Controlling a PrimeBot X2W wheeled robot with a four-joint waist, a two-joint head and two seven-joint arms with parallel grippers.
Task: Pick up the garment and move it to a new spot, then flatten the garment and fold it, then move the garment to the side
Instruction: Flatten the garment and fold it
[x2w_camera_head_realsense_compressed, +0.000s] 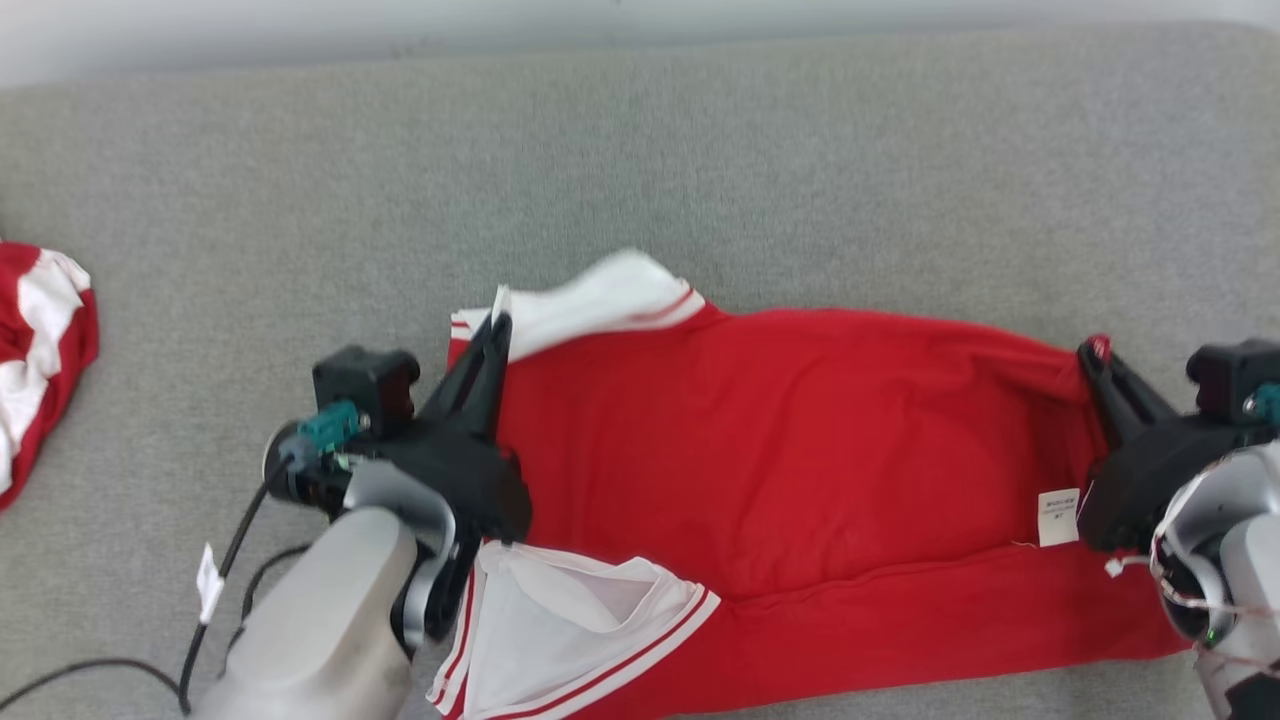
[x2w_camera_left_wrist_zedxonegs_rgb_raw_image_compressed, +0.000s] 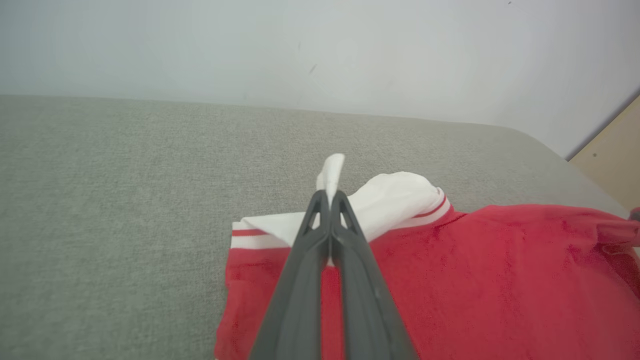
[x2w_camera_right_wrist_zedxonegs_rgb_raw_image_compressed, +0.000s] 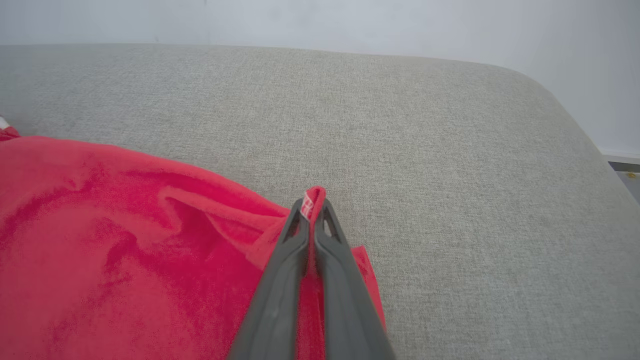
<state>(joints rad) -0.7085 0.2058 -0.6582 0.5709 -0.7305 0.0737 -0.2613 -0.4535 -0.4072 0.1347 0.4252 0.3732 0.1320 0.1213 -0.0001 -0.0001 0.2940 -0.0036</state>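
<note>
1. Garment (x2w_camera_head_realsense_compressed: 800, 440): red w/ white sleeves, spread across the middle of the grey pad (x2w_camera_head_realsense_compressed: 700, 160). Long axis runs L–R in head view. A red band lies along the near side.
2. L gripper (x2w_camera_head_realsense_compressed: 497, 330): jaws pressed together, pinching the white-trimmed corner at the garment's L end. In L wrist view a bit of white cloth sticks up past the tips.
3. R gripper (x2w_camera_head_realsense_compressed: 1092, 352): jaws pressed together on a red corner at the garment's R end. R wrist view shows a red nub w/ white stitching poking out btwn the tips.
4. Upper sleeve (x2w_camera_head_realsense_compressed: 610, 295): white, red stripe at cuff, bunched just R of the L gripper's tips.
5. Lower sleeve (x2w_camera_head_realsense_compressed: 560, 620): white w/ red stripes, at near-L, just beside the L forearm.
6. Label (x2w_camera_head_realsense_compressed: 1058, 516): small white tag on the red cloth, just beside the R gripper's body.
7. 2nd garment (x2w_camera_head_realsense_compressed: 40, 350): red & white, heaped at head view's L edge, well apart from the first.
8. Cable (x2w_camera_head_realsense_compressed: 225, 570): black, runs from L wrist toward bottom-L of head view.
9. Wall (x2w_camera_left_wrist_zedxonegs_rgb_raw_image_compressed: 320, 50): pale, behind the pad.
</note>
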